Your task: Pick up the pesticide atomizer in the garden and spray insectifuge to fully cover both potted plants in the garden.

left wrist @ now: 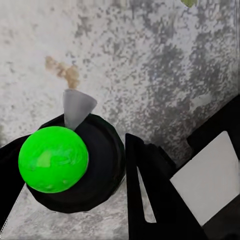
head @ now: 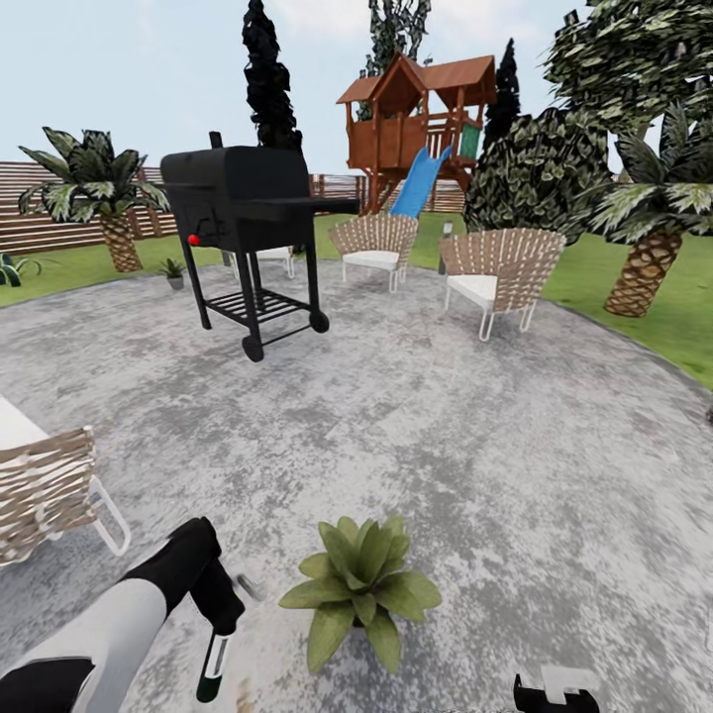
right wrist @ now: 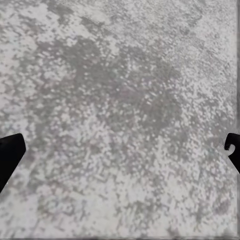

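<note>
I am gripping the pesticide atomizer [head: 212,668] in my left hand [head: 223,619], fingers closed around it, nozzle pointing down at the patio [head: 416,416] just beside the near potted plant [head: 358,586]. I am risking spraying stone instead of leaves unless I tilt the bottle toward the plant; it may also be slipping in the grasp. My right hand [right wrist: 120,150] is hanging open over bare patio. I am counting one atomizer, two potted plants, the second [head: 174,269] far beyond the hand near the grill [head: 243,213], and four wicker chairs [head: 500,272].

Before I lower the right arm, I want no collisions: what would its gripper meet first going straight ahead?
Most likely the bare stone patio; the right gripper, jaws spread wide, has nothing between it and the paving, though depth is unclear.
</note>
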Tool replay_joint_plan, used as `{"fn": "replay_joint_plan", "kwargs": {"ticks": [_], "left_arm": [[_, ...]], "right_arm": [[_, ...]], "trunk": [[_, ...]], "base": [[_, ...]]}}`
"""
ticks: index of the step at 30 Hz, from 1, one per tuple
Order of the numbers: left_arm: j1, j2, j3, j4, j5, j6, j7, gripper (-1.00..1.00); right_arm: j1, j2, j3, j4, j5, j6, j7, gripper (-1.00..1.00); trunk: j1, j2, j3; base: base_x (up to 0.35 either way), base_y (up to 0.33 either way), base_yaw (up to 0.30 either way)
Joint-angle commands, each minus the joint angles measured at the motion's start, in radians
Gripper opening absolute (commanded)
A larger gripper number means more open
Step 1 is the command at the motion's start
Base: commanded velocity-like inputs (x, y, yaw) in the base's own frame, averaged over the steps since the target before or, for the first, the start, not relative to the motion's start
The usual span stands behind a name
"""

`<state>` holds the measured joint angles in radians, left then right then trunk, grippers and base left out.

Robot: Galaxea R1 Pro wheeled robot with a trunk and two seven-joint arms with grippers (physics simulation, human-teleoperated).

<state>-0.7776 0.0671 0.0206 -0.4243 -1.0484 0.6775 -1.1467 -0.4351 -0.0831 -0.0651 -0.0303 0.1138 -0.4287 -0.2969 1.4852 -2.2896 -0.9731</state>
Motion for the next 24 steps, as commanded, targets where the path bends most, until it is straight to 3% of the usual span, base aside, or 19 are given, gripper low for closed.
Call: {"fn": "replay_joint_plan", "kwargs": {"ticks": [1,6,8,10,11,13,17,24], "left_arm": [[0.000,-0.003,0.001,-0.007,-0.013,0.008,-0.015,-1.00],[0.000,-0.030,0.000,-0.057,-0.075,0.008,-0.031,-1.00],[0.000,-0.041,0.000,-0.065,-0.108,0.008,-0.076,-1.00],[0.000,-0.054,0.000,-0.070,-0.177,0.008,-0.145,-1.00],[0.009,-0.049,0.000,-0.071,-0.246,0.008,-0.167,-1.00],[0.015,-0.040,-0.001,-0.071,-0.259,0.007,-0.170,-1.00],[0.015,-0.048,0.000,-0.072,-0.260,0.007,-0.170,-1.00],[0.002,-0.097,0.001,-0.109,-0.262,0.008,-0.171,-1.00]], "right_arm": [[-0.001,0.000,-0.007,0.001,0.011,-0.002,-0.004,1.00],[-0.001,-0.002,-0.007,0.001,0.011,-0.002,-0.006,1.00],[-0.001,-0.003,-0.007,0.002,0.012,-0.002,-0.006,1.00],[-0.001,-0.004,-0.007,0.003,0.013,-0.002,-0.005,1.00],[-0.001,-0.007,-0.007,0.003,0.014,-0.002,-0.005,1.00],[-0.001,-0.009,-0.007,0.003,0.014,-0.002,-0.005,1.00],[-0.001,-0.010,-0.007,0.003,0.014,-0.002,-0.004,1.00],[-0.001,-0.010,-0.007,0.003,0.014,-0.002,-0.004,1.00]], "trunk": [[0.000,0.000,-0.002],[0.000,0.000,-0.006],[0.000,0.000,-0.006],[0.000,0.000,-0.006],[0.000,0.000,-0.006],[0.000,0.000,-0.006],[0.000,0.000,-0.006],[0.000,0.000,-0.006]], "base": [[0.003,0.000,-0.181],[0.001,0.000,-0.116],[0.000,0.000,-0.021],[0.000,0.000,-0.005],[0.000,0.000,0.000],[0.000,0.000,0.000],[0.000,0.000,0.000],[0.039,0.000,0.000]]}}
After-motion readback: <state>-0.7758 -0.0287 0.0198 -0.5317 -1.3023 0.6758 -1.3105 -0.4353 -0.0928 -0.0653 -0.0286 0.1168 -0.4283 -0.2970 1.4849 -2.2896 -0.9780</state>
